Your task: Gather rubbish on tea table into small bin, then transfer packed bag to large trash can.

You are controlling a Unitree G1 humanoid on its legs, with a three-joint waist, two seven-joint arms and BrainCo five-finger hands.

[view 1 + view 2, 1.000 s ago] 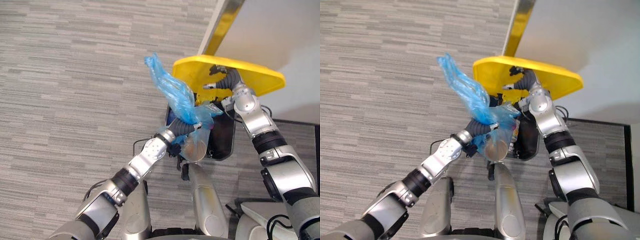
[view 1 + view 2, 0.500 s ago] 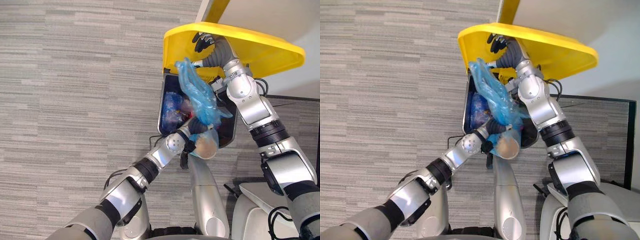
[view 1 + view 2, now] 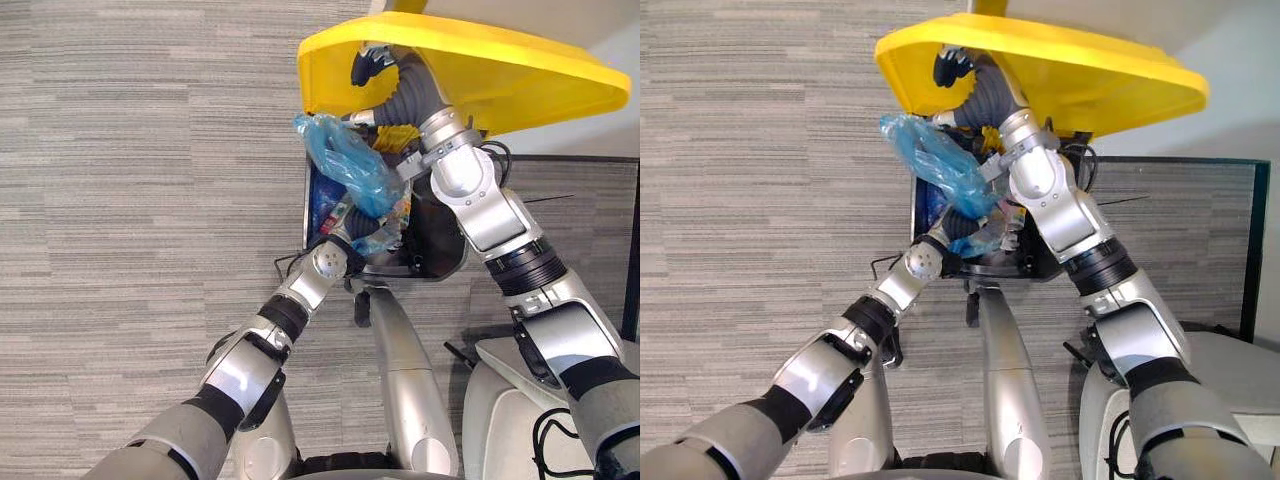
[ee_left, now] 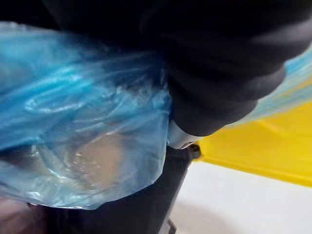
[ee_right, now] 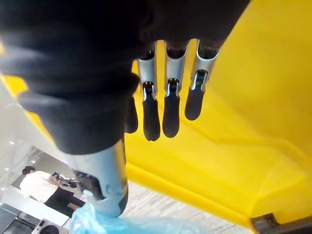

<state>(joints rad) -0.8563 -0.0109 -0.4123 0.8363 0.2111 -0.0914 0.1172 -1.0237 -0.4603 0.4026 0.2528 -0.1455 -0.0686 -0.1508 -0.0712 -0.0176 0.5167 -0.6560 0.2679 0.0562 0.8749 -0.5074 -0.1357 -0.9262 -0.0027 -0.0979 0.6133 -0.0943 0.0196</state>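
Observation:
The large trash can (image 3: 446,262) is black, and its yellow lid (image 3: 520,70) is tipped up above its mouth. My right hand (image 3: 370,65) is open under the lid, its straight fingers (image 5: 168,107) against the yellow underside (image 5: 253,122). My left hand (image 3: 345,240) is shut on the blue rubbish bag (image 3: 345,165) at the can's mouth. The bag's loose top sticks up toward the lid, and its filled lower part (image 4: 73,122) hangs inside the opening. In the left wrist view the bag hides the fingers past the dark cover (image 4: 219,73).
Other rubbish (image 3: 325,200) lies inside the can. Grey striped carpet (image 3: 140,180) spreads to the left. A pale wall rises behind the can, and a dark-edged panel (image 3: 1250,240) stands to its right. One person shows far off in the right wrist view.
The camera has shifted. My right hand has moved a little lower under the lid. My left hand has carried the bag forward and down, from beside the can into its mouth.

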